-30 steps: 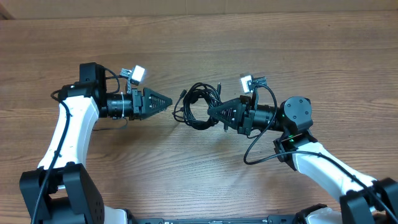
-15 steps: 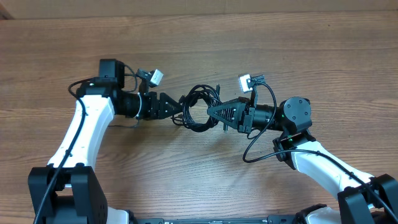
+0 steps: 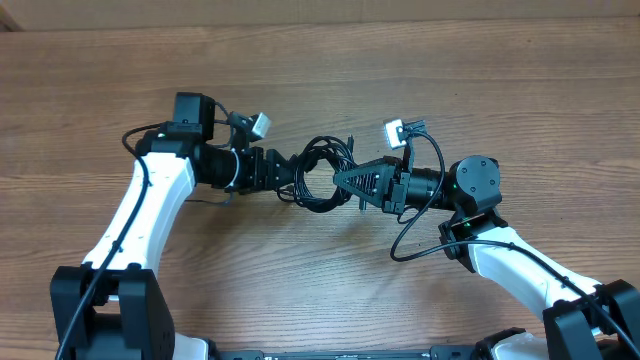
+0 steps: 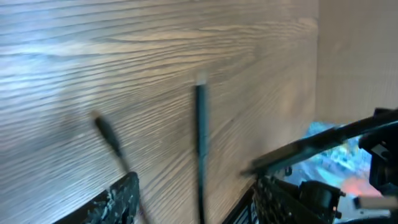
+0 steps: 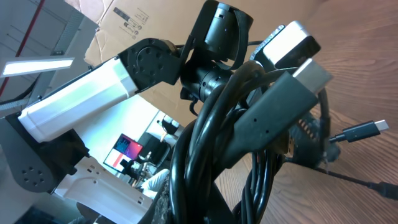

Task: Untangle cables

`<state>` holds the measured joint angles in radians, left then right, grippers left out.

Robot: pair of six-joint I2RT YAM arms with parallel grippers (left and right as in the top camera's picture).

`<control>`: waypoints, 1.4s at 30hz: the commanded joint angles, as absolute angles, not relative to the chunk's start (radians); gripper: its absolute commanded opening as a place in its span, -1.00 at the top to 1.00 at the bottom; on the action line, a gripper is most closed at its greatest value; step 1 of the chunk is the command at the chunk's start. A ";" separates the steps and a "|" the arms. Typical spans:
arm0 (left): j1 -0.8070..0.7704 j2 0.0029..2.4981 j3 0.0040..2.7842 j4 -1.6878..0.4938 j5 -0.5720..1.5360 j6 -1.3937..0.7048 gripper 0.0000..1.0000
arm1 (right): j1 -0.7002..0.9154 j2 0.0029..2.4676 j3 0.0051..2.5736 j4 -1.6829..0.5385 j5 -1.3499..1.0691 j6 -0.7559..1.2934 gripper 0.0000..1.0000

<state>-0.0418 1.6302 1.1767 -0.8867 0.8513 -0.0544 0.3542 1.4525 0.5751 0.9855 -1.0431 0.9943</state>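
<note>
Black cables [image 5: 211,155] sat coiled, pinched in the closed right gripper [image 3: 338,179]; the left gripper [image 3: 288,172] stood open astride one strand [image 4: 200,149].

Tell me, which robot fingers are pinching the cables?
The right fingers: they are shut on the cables. The left fingers stand open around one strand.

I'm working over a wood-grain table [image 3: 520,90]. The black cables [image 3: 330,150] are bunched around its middle. Can't tell if they actually rest on it.
</note>
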 commanded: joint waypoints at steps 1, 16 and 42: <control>0.023 1.631 1.181 -0.922 0.839 -0.036 -0.21 | 0.353 1.454 0.602 0.997 -1.049 0.996 0.93; 0.080 1.520 1.181 -1.087 0.887 0.101 -0.23 | 0.353 1.454 0.602 0.986 -1.049 0.996 0.93; -0.140 1.520 1.180 -0.984 0.766 -0.075 -0.30 | 0.353 1.454 0.602 0.986 -1.049 0.995 0.92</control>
